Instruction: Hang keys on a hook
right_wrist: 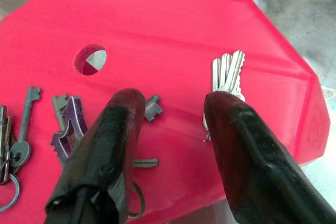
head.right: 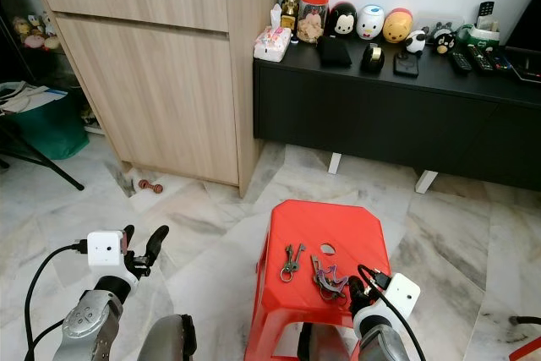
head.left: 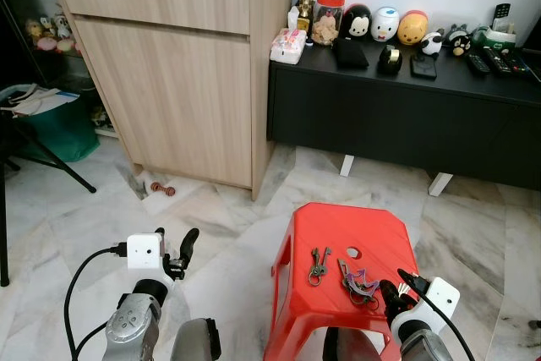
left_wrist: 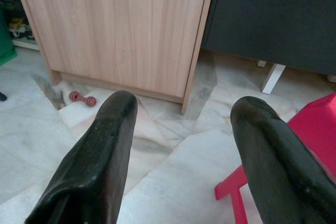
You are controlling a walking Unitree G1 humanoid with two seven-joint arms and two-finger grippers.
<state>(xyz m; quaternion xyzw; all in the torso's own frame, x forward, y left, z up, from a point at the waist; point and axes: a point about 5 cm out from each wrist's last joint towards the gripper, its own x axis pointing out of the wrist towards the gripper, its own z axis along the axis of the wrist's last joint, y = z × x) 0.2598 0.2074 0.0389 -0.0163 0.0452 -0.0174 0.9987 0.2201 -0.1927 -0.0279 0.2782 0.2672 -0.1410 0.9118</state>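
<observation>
A red plastic stool [head.left: 372, 230] stands on the marble floor just in front of me. A small grey key bunch [head.left: 318, 264] lies on its seat. A larger bunch with purple keys [head.left: 357, 279] lies to its right. My right gripper [head.left: 394, 287] hangs open low over the seat's near right corner, beside the purple bunch. Along the right wrist view, the gripper [right_wrist: 173, 100] straddles bare seat, with silver keys [right_wrist: 227, 72] by one finger and purple keys [right_wrist: 68, 124] past the other. My left gripper [head.left: 176, 244] is open over the floor left of the stool, holding nothing.
A tall wooden cabinet [head.left: 186, 82] stands ahead left. A low black console [head.left: 406, 116] with toys and jars on top stands ahead right. A small red dumbbell toy [head.left: 163, 188] lies at the cabinet's foot. A green bag [head.left: 51, 128] and a black stand leg [head.left: 55, 165] are at far left.
</observation>
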